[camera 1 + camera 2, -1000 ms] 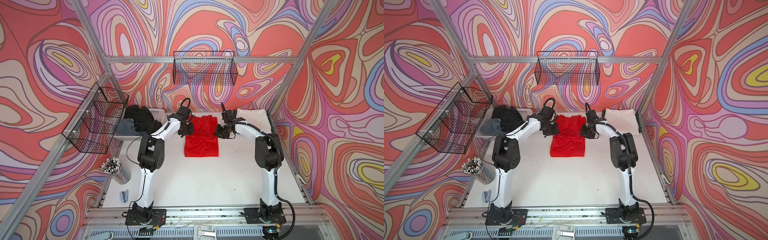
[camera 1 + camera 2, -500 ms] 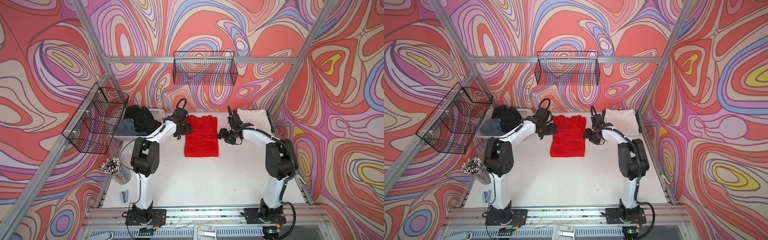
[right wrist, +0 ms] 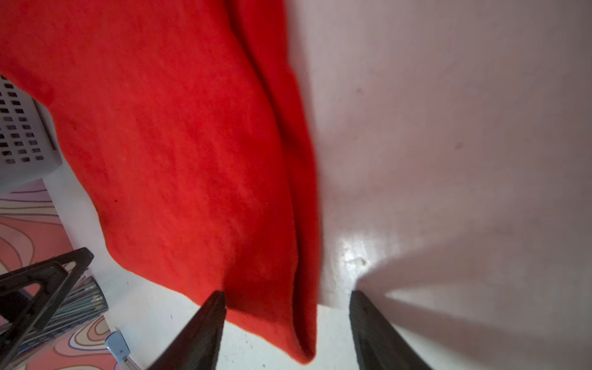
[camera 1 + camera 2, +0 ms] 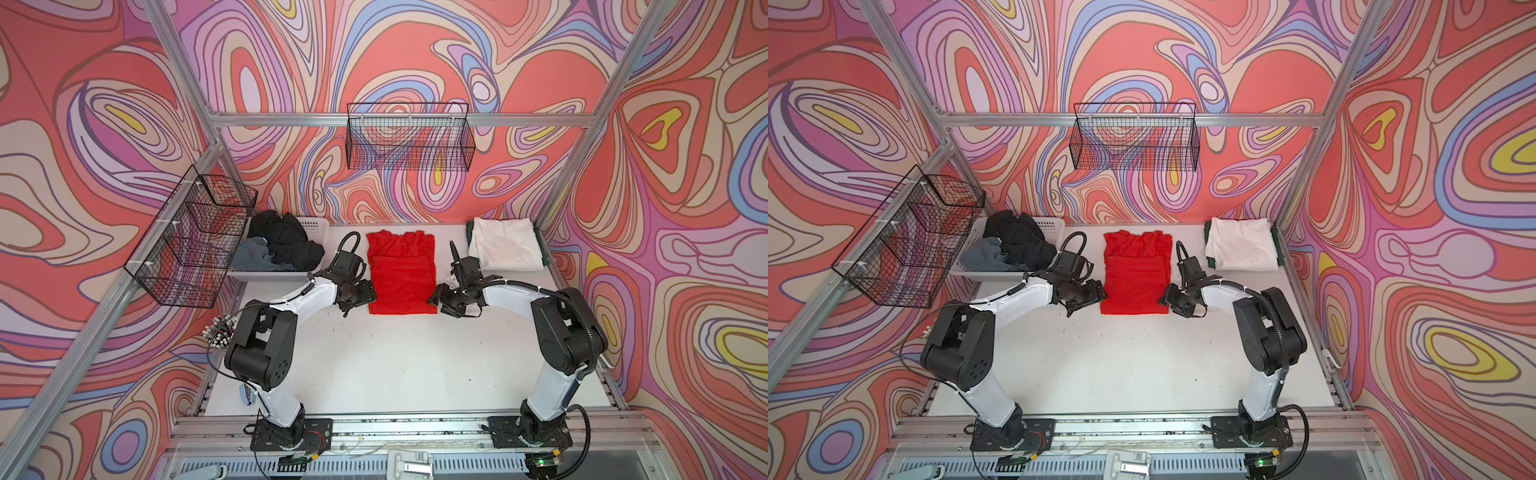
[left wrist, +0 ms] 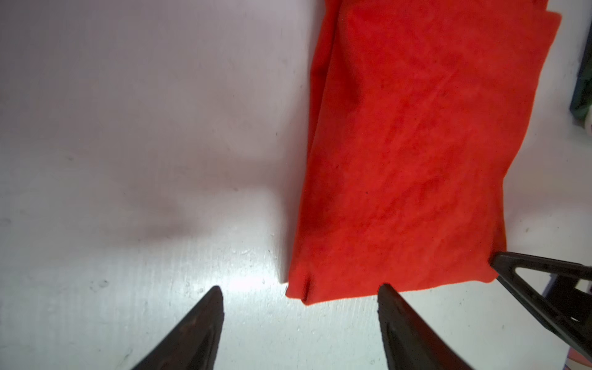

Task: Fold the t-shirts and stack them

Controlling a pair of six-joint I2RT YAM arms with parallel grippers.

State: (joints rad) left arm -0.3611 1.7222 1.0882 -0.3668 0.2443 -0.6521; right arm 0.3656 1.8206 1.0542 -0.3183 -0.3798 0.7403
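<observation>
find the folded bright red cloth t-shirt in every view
In a top view: red t-shirt on white tabletop, far middle.
In a top view: red t-shirt, same.
Left wrist: red t-shirt, hem corner nearest.
Right wrist: red t-shirt, hem corner nearest.
Shared landmark: white tabletop.

I watch both top views from high above the grey metal front rail [image 4: 415,426], tilted down toward the swirl-patterned back wall [image 4: 415,62]. They sit far enough off to hold the whole white tabletop [image 4: 395,365] and the folded bright red cloth t-shirt [image 4: 401,282], and they nearly match, shifted slightly sideways. My left wrist camera sits close over the table, looking out between the black fingers of the left gripper [image 5: 299,288] at one near corner of the shirt. My right wrist camera looks past the right gripper [image 3: 286,293] at the opposite corner. Both wrist views share the shirt's near edge, and each catches a finger of the other gripper at its border
</observation>
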